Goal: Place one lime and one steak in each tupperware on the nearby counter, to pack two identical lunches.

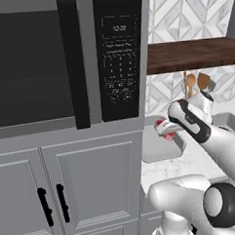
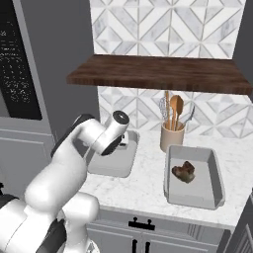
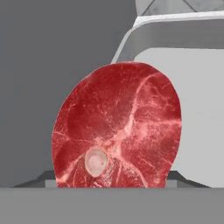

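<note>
A raw red steak point(image 3: 118, 131) with white marbling and a round bone stands on edge close in front of the hand camera, hiding the fingertips. In the left base view my gripper point(image 1: 168, 130) is shut on this steak point(image 1: 162, 124), just above the left tupperware point(image 1: 160, 151), whose grey wall point(image 3: 175, 35) and floor sit behind the meat. The right tupperware point(image 2: 216, 173) holds a second, dark-brown steak point(image 2: 184, 171). My arm covers part of the left tupperware point(image 2: 118, 167) in the right base view. The lime is out of view.
A beige cup of wooden utensils point(image 2: 172, 137) stands at the wall between the trays on the marble counter point(image 2: 143, 190). A dark wooden shelf point(image 2: 158, 74) hangs above. A tall grey cabinet with a black microwave point(image 1: 38, 65) borders the counter on the left.
</note>
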Robot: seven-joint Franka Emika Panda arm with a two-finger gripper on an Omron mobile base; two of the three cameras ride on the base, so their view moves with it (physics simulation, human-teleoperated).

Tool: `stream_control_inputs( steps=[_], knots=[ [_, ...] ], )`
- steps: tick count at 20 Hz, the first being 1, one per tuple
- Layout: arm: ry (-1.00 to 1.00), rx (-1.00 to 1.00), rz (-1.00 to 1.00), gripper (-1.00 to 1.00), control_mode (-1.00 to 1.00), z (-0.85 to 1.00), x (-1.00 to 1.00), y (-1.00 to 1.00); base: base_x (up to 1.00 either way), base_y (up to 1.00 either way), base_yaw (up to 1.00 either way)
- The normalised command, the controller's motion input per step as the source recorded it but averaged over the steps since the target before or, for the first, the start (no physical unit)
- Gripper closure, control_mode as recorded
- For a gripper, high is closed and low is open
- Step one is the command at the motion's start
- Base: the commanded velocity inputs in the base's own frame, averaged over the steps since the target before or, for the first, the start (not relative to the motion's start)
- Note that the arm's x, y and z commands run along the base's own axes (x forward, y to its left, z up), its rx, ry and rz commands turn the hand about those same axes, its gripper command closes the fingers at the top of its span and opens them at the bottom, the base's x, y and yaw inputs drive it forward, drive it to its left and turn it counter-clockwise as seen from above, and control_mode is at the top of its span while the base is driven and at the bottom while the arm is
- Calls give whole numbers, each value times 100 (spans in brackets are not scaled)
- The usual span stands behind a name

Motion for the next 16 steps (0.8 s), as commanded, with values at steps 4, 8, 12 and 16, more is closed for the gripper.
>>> stream_control_inputs(
  steps=[4,8,12,16],
  knots=[
    [16,0,9,100,-100,-31,44,8,0,0,0],
    [8,0,8,100,-100,-30,27,0,0,0,0],
    [-3,0,9,100,-100,-52,1,0,0,0,0],
    [-1,0,7,100,-100,-54,3,0,0,0,0]
  ],
)
